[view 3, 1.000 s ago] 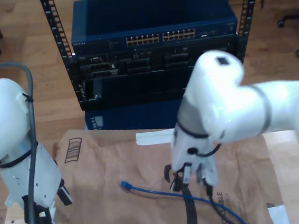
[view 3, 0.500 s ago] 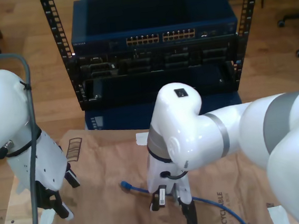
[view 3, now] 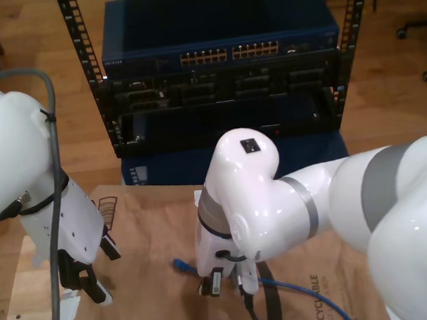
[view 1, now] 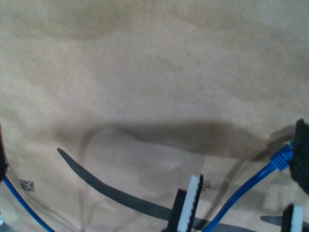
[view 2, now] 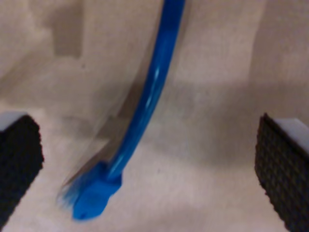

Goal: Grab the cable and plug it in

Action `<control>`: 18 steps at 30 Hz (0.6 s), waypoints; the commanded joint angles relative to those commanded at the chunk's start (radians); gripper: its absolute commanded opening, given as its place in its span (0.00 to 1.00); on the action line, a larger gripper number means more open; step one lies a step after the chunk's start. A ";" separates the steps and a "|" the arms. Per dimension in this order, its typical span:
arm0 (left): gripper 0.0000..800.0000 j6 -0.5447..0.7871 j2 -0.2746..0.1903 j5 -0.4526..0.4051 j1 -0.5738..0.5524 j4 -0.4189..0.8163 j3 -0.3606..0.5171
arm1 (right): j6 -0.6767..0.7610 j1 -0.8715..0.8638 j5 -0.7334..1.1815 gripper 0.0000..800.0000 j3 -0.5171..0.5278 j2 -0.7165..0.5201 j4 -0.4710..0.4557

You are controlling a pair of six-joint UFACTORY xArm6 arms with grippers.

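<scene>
Second wrist view shows your second gripper (view 2: 149, 159) with fingers (view 2: 282, 166) apart around the cable (view 2: 145, 106); closing off-centre could push it away.

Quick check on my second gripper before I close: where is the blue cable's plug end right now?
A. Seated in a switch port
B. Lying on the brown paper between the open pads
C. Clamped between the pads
B: the cable and its plug end lie on the brown paper, with my second gripper open and both pads apart from it.

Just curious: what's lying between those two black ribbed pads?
In the second wrist view, the thin bright-blue cable lies on brown paper between my second gripper's open pads, touching neither.
</scene>
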 joint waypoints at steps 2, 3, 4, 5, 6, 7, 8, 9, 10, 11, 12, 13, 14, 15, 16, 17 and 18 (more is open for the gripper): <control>1.00 0.000 0.000 0.000 0.000 0.000 0.000 | 0.000 0.000 0.000 0.74 0.002 0.012 0.000; 1.00 0.000 0.000 0.000 0.000 0.000 0.000 | 0.000 0.000 -0.005 0.72 0.002 0.015 -0.002; 1.00 0.000 0.000 0.000 0.000 0.000 0.000 | 0.000 0.000 -0.018 0.70 0.003 0.018 -0.002; 1.00 0.000 0.000 0.000 0.000 0.000 0.000 | 0.000 0.000 -0.037 0.67 0.003 0.020 -0.003; 1.00 0.000 0.000 0.000 0.000 0.000 0.000 | -0.002 0.000 -0.054 0.63 0.006 0.021 -0.003; 1.00 0.000 0.000 0.000 0.000 0.000 0.000 | -0.002 0.000 -0.064 0.59 0.011 0.020 -0.003; 1.00 0.000 0.000 0.000 0.000 0.000 0.002 | 0.000 0.000 -0.071 0.54 0.012 0.020 -0.002; 1.00 0.000 0.000 0.000 0.000 0.000 0.000 | 0.000 -0.002 -0.074 0.48 0.012 0.021 -0.003; 1.00 0.000 0.000 0.000 0.000 0.000 0.000 | 0.000 -0.002 -0.080 0.41 0.014 0.020 -0.003; 1.00 0.000 0.000 0.000 0.000 0.000 0.000 | 0.000 -0.002 -0.087 0.35 0.020 0.020 -0.003; 1.00 -0.002 0.000 0.000 0.000 0.000 0.000 | 0.000 -0.003 -0.100 0.27 0.025 0.020 -0.003; 1.00 -0.002 0.000 0.000 0.000 0.000 0.000 | 0.000 -0.005 -0.115 0.19 0.032 0.018 -0.005; 1.00 -0.002 0.002 0.000 0.000 0.000 0.000 | 0.000 -0.006 -0.133 0.10 0.043 0.014 -0.006; 1.00 -0.002 0.002 0.000 0.000 0.000 -0.002 | -0.002 -0.008 -0.147 0.06 0.051 0.009 -0.006; 1.00 -0.002 0.002 0.000 0.000 0.000 -0.003 | -0.002 -0.011 -0.149 0.04 0.054 0.005 -0.006; 1.00 0.000 0.002 0.000 -0.002 0.000 -0.005 | -0.005 -0.011 -0.147 0.03 0.054 -0.003 -0.011; 1.00 0.000 0.002 0.000 -0.002 -0.002 -0.005 | -0.006 -0.015 -0.146 0.02 0.055 -0.014 -0.017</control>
